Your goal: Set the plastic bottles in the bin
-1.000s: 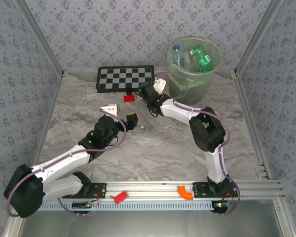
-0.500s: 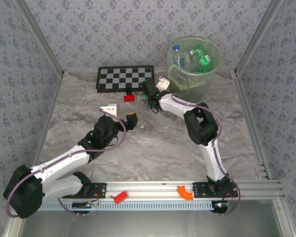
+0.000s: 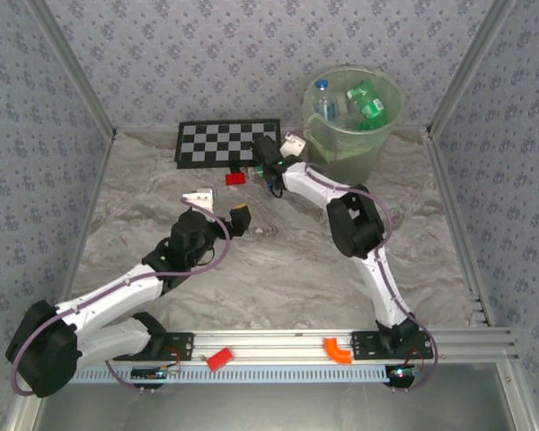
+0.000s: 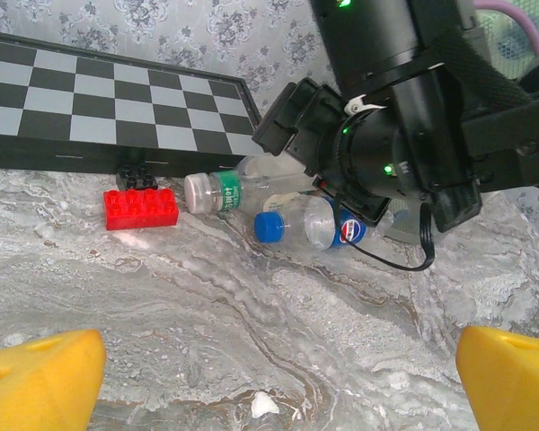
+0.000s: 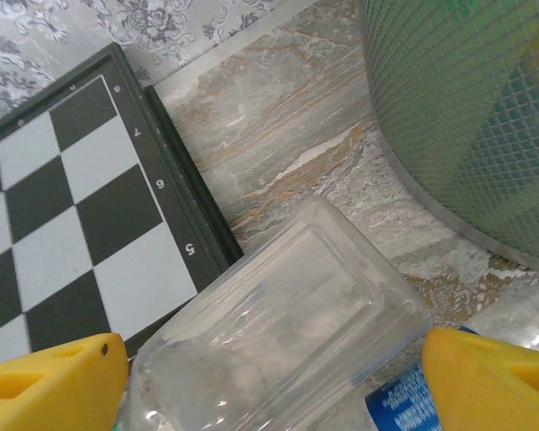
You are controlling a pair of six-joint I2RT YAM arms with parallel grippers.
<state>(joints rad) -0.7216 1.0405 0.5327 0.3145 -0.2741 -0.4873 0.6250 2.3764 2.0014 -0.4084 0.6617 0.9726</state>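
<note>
Two clear plastic bottles lie by the chequered board's front corner: one with a pale cap and green label (image 4: 217, 191), one with a blue cap and blue label (image 4: 305, 224). My right gripper (image 3: 268, 171) is down over them, open, with a clear rectangular plastic container lying between its yellow fingertips (image 5: 54, 386); whether they touch it I cannot tell. The blue label (image 5: 413, 400) shows beside the right fingertip. My left gripper (image 3: 217, 205) hangs wide open over bare table, short of both bottles. The pale-green bin (image 3: 377, 135) at the back right holds more bottles (image 3: 364, 99).
A small red block (image 4: 142, 208) lies left of the bottles, against the black-and-white chequered board (image 3: 227, 142). The bin wall (image 5: 472, 117) stands close on the right of my right gripper. Patterned walls close the table on three sides.
My right gripper has moved lower and a little further back over the bottles by the board, and its jaws have narrowed a little. The left arm has stayed still.
</note>
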